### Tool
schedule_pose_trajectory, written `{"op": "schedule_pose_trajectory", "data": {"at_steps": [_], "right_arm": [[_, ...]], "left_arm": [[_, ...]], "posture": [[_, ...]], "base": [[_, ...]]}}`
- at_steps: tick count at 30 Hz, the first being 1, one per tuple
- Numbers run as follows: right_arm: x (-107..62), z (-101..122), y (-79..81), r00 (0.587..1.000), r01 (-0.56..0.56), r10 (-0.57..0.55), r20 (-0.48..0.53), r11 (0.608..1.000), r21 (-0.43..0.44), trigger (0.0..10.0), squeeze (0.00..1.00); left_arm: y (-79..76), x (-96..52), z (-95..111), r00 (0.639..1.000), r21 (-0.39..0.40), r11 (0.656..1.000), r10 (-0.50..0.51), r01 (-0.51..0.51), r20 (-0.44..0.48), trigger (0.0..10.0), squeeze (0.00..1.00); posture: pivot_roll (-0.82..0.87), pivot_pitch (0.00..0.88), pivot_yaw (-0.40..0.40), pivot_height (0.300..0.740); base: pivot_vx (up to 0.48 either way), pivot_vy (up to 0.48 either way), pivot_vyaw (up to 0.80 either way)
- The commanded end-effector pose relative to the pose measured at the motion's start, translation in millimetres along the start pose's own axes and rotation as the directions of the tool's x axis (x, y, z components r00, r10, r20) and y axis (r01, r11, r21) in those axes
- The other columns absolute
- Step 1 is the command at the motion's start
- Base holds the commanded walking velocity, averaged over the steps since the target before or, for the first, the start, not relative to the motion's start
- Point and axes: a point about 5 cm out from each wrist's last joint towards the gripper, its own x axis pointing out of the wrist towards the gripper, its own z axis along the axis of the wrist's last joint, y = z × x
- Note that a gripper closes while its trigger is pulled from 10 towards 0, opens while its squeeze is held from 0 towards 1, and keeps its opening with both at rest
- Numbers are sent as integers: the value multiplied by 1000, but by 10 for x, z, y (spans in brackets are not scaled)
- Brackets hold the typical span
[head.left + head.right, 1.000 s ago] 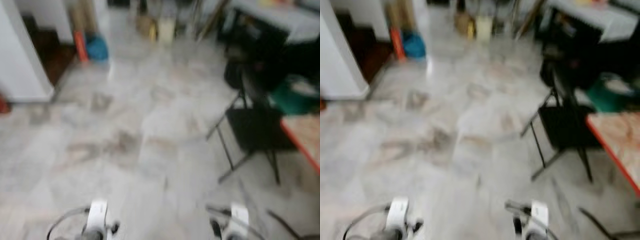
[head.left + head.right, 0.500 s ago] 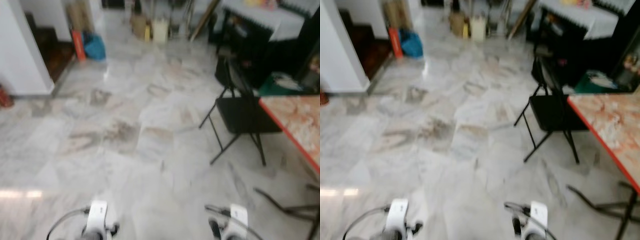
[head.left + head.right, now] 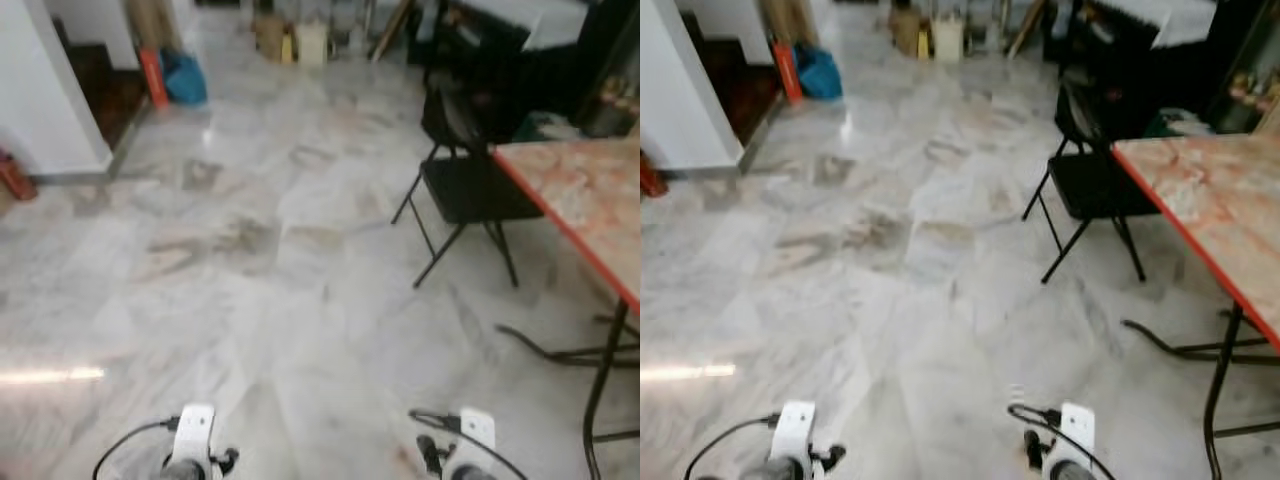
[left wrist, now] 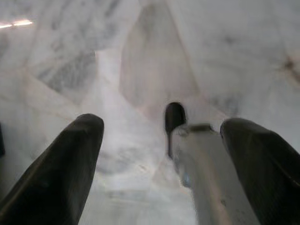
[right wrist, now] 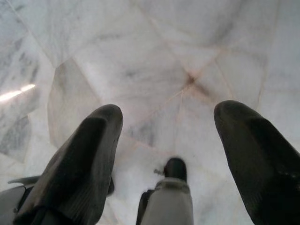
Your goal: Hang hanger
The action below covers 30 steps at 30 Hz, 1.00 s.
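Note:
Both arms hang low at my sides over a grey marble floor (image 3: 300, 300). In the eye views their white wrists sit at the bottom edge, the left arm (image 3: 192, 445) and the right arm (image 3: 465, 440). In the left wrist view my left gripper (image 4: 164, 140) is open, with bare floor between its black fingers (image 4: 70, 164). My right gripper (image 5: 171, 136) is open too, with nothing between its fingers (image 5: 89, 154). A silver leg with a black foot (image 5: 176, 168) stands below each gripper.
A black folding chair (image 3: 465, 180) stands ahead on the right, beside a marbled table with an orange edge (image 3: 580, 200) on black legs (image 3: 600, 380). A white wall corner (image 3: 50, 100) is at the left. A blue bag (image 3: 185, 78) and boxes (image 3: 290, 40) lie far back.
The whole picture has shifted as I walk: the chair and table have moved farther off and more of the table shows. Blur has lessened. Both arms hang as before.

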Motion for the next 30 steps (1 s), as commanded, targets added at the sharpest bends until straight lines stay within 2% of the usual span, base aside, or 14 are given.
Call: {"op": "schedule_pose_trajectory", "data": {"at_steps": [1, 14, 30], "right_arm": [[4, 12, 15, 1000, -2, 2, 5, 1000, 1, 10000, 0], [7, 26, 12, 1000, 2, -2, 7, 1000, 3, 10000, 0], [8, 28, 10, 1000, 9, -9, 5, 1000, 3, 10000, 0]], "left_arm": [[26, -7, -41, 1000, 2, 1000, 4, -4, -19, 10000, 0], [22, -6, -40, 1000, -3, 1000, 6, -6, -17, 10000, 0], [29, -4, -16, 1000, -12, 1000, 8, -8, -9, 10000, 0]], "posture": [[125, 0, -33, 740], [122, 0, -35, 740], [120, 0, -31, 740]], "base": [[-401, 0, 0], [-377, 0, 0], [0, 0, 0]]}}
